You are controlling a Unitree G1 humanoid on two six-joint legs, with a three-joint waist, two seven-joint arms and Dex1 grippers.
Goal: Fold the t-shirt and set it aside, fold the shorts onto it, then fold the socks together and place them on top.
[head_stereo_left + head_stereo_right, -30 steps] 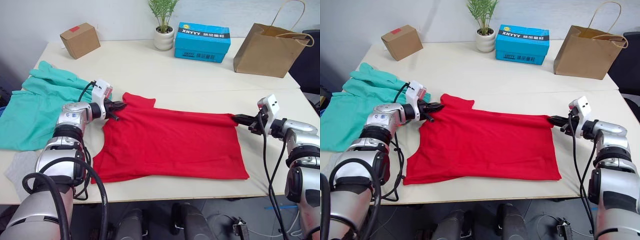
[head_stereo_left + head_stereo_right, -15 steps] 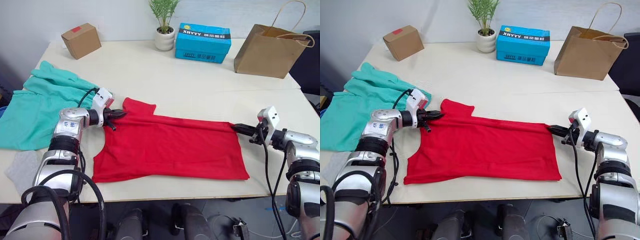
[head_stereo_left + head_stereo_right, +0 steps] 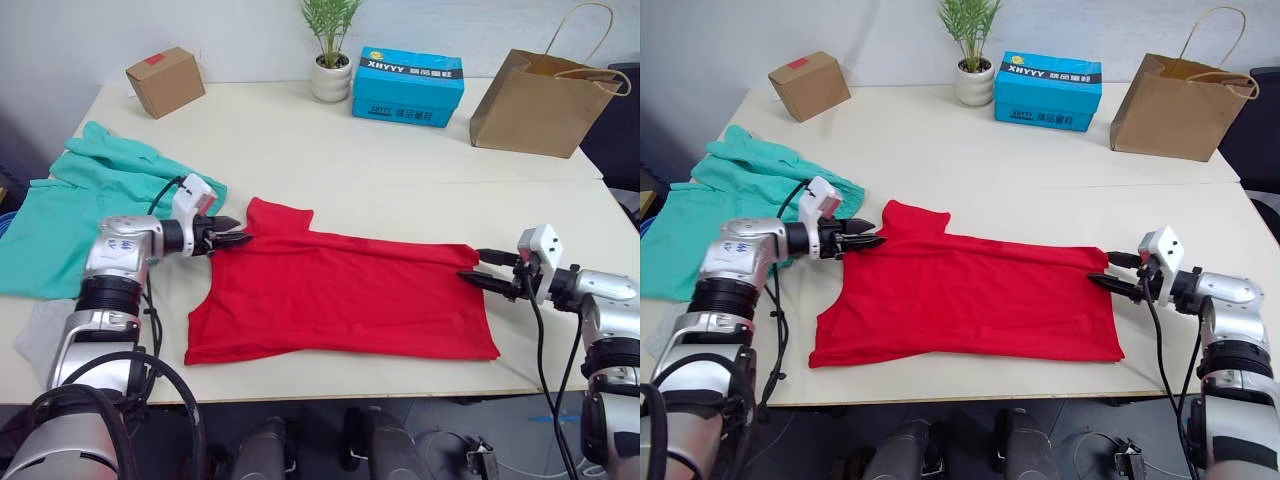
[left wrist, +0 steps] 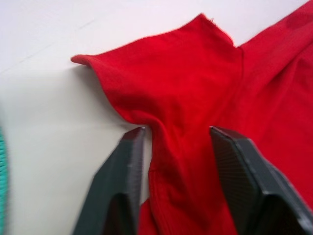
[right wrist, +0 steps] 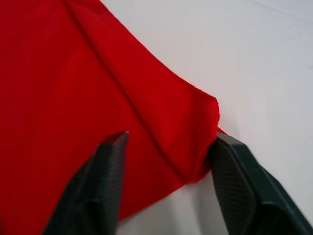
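The red t-shirt [image 3: 340, 305] lies spread flat across the near part of the table, folded in half lengthwise. My left gripper [image 3: 240, 236] is open at the shirt's left shoulder corner, and that cloth [image 4: 171, 93] lies loose between its fingers [image 4: 120, 181]. At the shirt's far right corner my right gripper [image 3: 475, 268] also stands open, its jaws either side of the hem corner [image 5: 195, 122]. The teal shorts [image 3: 70, 210] lie crumpled at the table's left end. A grey sock [image 3: 38, 335] shows at the near left edge, partly behind my left arm.
Along the back of the table [image 3: 400, 170] stand a cardboard box [image 3: 165, 80], a potted plant [image 3: 330, 75], a blue box [image 3: 407, 85] and a brown paper bag [image 3: 540, 100]. Bare tabletop lies between them and the shirt.
Both grippers have opened and let go of the t-shirt's far corners, which now rest on the table. The shirt's far edge has come a little nearer.
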